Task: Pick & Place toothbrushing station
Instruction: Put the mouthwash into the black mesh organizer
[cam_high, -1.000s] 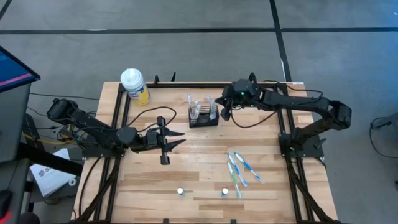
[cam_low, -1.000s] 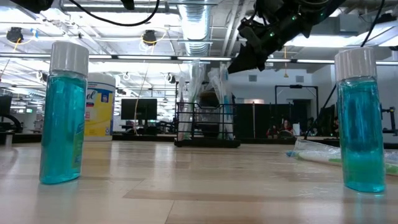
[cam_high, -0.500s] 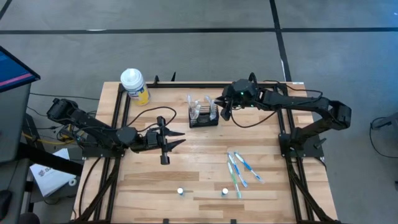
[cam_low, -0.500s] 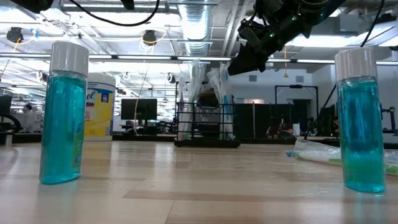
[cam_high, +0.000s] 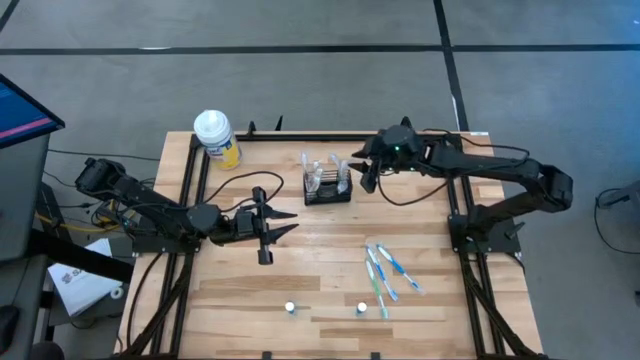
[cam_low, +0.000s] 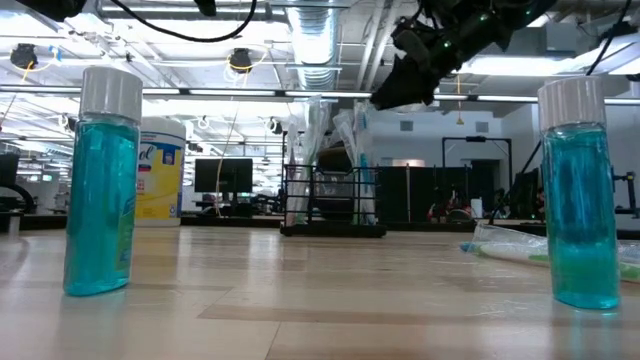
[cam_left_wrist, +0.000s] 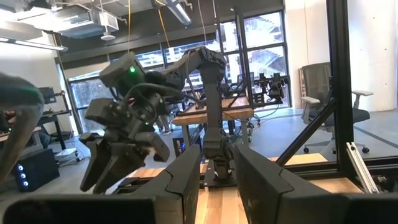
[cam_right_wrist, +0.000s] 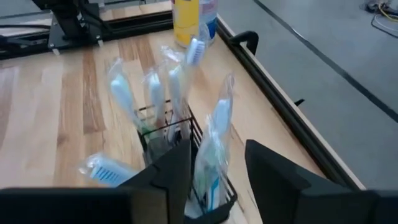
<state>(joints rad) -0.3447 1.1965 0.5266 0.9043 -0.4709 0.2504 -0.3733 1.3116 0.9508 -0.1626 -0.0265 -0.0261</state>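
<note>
The toothbrushing station (cam_high: 328, 193), a small black wire-mesh holder, stands on the wooden table at the far middle, also in the low view (cam_low: 333, 205). Several wrapped toothbrushes (cam_right_wrist: 163, 87) stick upright out of it. My right gripper (cam_high: 364, 174) hovers just right of the station and above it, open. In the right wrist view (cam_right_wrist: 217, 180), one wrapped toothbrush (cam_right_wrist: 216, 134) in the holder shows ahead of the gap between its fingers. My left gripper (cam_high: 283, 222) hangs open and empty over the table's left middle.
A white-capped yellow bottle (cam_high: 217, 138) stands at the far left corner. Several loose toothbrushes (cam_high: 386, 272) lie right of centre. Two small teal bottles (cam_high: 290, 308) (cam_high: 361, 308) stand near the front edge. Black frame rails (cam_high: 196, 190) run along the table's sides.
My right gripper has drawn back a little from the station, slightly up and toward the table's right edge. The station and its toothbrushes stand as before.
</note>
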